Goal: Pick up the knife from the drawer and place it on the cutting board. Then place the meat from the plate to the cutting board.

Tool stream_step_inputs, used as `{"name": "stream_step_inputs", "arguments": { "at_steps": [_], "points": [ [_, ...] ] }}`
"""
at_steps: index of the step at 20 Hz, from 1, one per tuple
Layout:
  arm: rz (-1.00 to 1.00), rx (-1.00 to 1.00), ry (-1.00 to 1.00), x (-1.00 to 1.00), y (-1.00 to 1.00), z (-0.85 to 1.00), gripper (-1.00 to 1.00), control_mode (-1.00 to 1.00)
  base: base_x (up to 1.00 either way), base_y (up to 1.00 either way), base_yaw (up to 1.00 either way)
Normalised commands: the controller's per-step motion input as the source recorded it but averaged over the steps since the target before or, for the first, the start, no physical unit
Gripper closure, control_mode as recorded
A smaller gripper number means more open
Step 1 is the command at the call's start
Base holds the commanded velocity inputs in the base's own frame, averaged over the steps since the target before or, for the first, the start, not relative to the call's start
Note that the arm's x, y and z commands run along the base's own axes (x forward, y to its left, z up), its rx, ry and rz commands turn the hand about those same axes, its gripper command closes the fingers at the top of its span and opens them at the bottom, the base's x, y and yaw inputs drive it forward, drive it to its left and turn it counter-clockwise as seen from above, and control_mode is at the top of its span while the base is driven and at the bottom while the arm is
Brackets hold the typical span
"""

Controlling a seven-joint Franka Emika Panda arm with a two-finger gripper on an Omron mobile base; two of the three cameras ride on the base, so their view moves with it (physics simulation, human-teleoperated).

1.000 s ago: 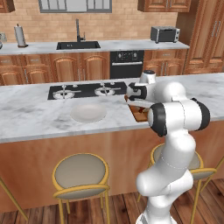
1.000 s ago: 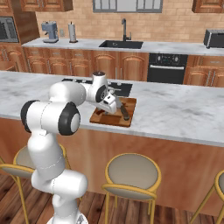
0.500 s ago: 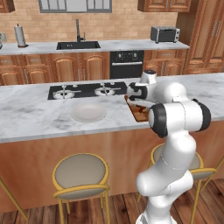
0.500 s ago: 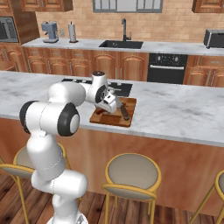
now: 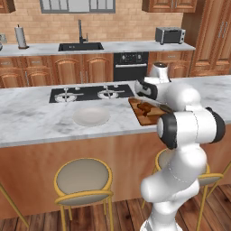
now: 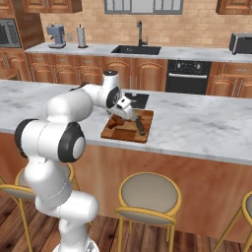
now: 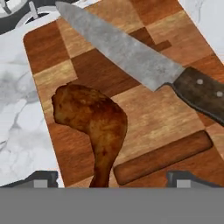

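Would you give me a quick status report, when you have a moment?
Gripper open above cutting board. Meat and knife both lie on board. Plate bare. Nothing obstructing.

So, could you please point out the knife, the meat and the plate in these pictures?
knife [image 7: 131, 54], hand view, on the middle of the grey blade.
meat [image 7: 94, 118], hand view, on the thick upper part of the drumstick.
plate [image 5: 91, 116], left base view, on the flat white centre.
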Motion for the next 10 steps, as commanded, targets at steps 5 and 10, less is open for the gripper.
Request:
{"name": "stream_step_inputs", "arguments": {
  "at_steps": [5, 10],
  "points": [
    [0.0, -0.02, -0.02, -0.39, -0.02, 0.81, -1.0, -1.0, 0.0, 0.0, 0.0],
    [0.0, -0.04, -0.07, -0.52, 0.0, 0.83, -1.0, -1.0, 0.0, 0.0, 0.0]
  ]
}}
